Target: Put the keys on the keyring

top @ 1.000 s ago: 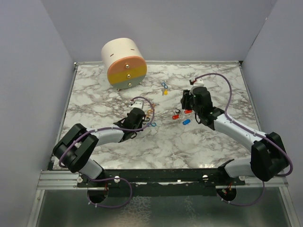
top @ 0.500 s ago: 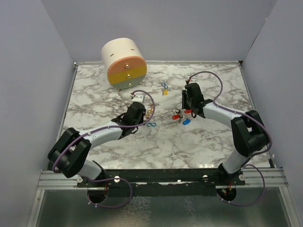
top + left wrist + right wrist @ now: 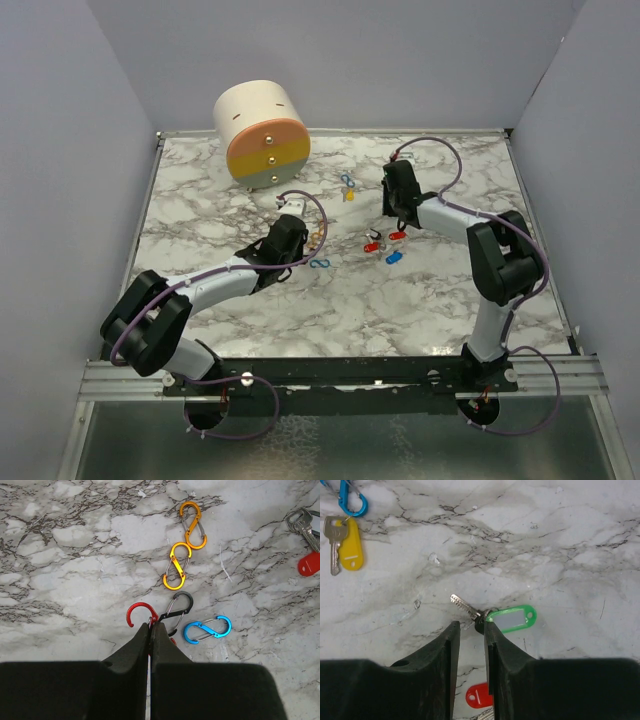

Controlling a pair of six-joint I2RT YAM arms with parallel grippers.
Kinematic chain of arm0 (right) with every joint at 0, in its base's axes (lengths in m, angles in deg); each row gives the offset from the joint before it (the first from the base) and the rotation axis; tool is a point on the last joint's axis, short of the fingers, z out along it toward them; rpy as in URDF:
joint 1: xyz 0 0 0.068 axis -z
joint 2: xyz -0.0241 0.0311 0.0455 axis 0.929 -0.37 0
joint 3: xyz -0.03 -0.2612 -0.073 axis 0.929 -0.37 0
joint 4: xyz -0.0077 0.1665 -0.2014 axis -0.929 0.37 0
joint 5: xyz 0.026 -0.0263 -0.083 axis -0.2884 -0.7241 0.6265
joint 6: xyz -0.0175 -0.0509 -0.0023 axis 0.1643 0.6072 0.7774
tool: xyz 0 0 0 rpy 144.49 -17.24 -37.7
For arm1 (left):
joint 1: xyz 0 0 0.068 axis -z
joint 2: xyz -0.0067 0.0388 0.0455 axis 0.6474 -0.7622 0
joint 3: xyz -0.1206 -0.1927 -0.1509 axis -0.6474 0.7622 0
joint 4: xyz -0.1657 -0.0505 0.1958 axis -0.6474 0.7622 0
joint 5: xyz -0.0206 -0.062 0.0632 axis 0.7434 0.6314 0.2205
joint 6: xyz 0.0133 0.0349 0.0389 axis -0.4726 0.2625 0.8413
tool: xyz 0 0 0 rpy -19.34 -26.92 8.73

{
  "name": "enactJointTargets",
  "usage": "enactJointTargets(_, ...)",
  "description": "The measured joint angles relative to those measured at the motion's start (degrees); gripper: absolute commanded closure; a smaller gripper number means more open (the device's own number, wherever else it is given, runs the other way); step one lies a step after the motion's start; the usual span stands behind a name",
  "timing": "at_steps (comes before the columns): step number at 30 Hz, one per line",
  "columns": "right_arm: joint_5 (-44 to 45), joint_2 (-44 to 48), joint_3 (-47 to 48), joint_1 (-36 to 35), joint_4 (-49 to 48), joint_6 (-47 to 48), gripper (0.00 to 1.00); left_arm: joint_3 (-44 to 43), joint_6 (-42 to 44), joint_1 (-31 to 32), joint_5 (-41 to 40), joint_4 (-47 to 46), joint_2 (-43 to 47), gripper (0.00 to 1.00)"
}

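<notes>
Right wrist view shows the green key [image 3: 510, 619] loose on the desk [image 3: 570, 540] at the right gripper [image 3: 471, 626], barely parted and empty, while the left gripper [image 3: 150, 627] pinches a red clip [image 3: 137, 605]; only the yellow key [image 3: 351, 550], at 10 o'clock, looks joined to a blue clip [image 3: 351, 500], so most of the job seems left.

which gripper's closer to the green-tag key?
Right. The right gripper hangs right at the green-tag key, jaws slightly open; the left gripper is off at the red clip, shut on it.
</notes>
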Motion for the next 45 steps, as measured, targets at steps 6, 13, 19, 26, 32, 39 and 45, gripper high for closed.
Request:
enactJointTargets(6, 0.0, -2.5, 2.4, 1.3, 0.2, 0.0, 0.74, 0.0, 0.2, 0.0, 0.1, 0.1, 0.2, 1.0)
enactJointTargets(13, 0.0, -5.0, 3.2, 1.9, 1.3, 0.0, 0.74, 0.0, 0.2, 0.0, 0.2, 0.4, 0.7, 1.0)
enactJointTargets(19, 0.0, -5.8, 3.3, 2.0, 1.5, 0.0, 0.75, 0.0, 0.2, 0.0, 0.3, 0.4, 0.9, 1.0)
enactJointTargets(26, 0.0, -6.3, 4.1, 2.1, 1.5, 0.0, 0.77, 0.0, 0.2, 0.0, 0.5, 0.4, 0.9, 1.0)
enactJointTargets(32, 0.0, -6.8, 4.7, 2.2, 1.5, 0.1, 0.86, 0.0, 0.2, 0.0, 0.6, 0.4, 0.9, 1.0)
enactJointTargets(39, 0.0, -6.9, 4.7, 2.2, 1.5, 0.0, 0.98, 0.0, 0.2, 0.0, 0.7, 0.4, 0.9, 1.0)
enactJointTargets(45, 0.5, -6.9, 4.7, 2.2, 1.5, 0.0, 0.99, 0.0, 0.2, 0.0, 0.7, 0.4, 0.9, 1.0)
